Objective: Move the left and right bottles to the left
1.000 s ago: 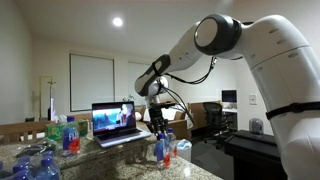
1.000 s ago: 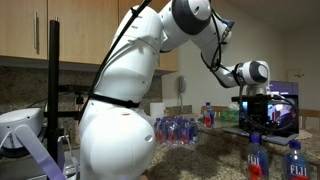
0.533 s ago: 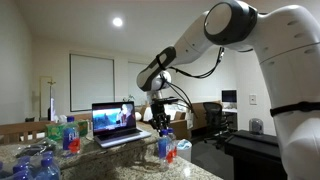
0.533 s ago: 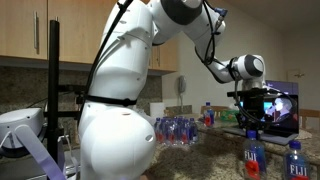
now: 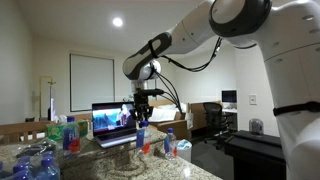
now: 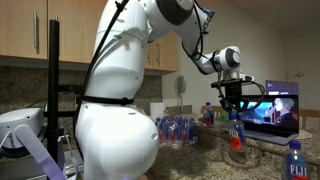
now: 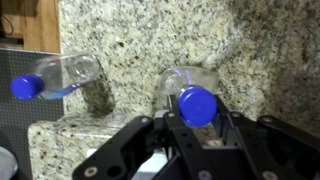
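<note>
My gripper (image 5: pixel 141 126) is shut on a clear water bottle (image 5: pixel 141 141) with a blue cap and a red label, and holds it upright just above the granite counter (image 5: pixel 105 168). In the wrist view the blue cap (image 7: pixel 197 105) sits between the jaws of the gripper (image 7: pixel 197 120). The held bottle also shows in an exterior view (image 6: pixel 236 137), under the gripper (image 6: pixel 234 117). A second upright bottle (image 5: pixel 168 148) stands apart to the right of the held one, and is seen at the frame edge in an exterior view (image 6: pixel 294 160).
An open laptop (image 5: pixel 115 121) stands behind the bottles. The second bottle (image 7: pixel 55 77) stands upright on the counter. A pack of bottles (image 6: pixel 178 130) sits by the wall. More bottles (image 5: pixel 68 134) and plastic wrap (image 5: pixel 35 162) are at the left.
My gripper has carried the bottle leftwards in both exterior views, away from the second bottle. The second bottle has stayed in place.
</note>
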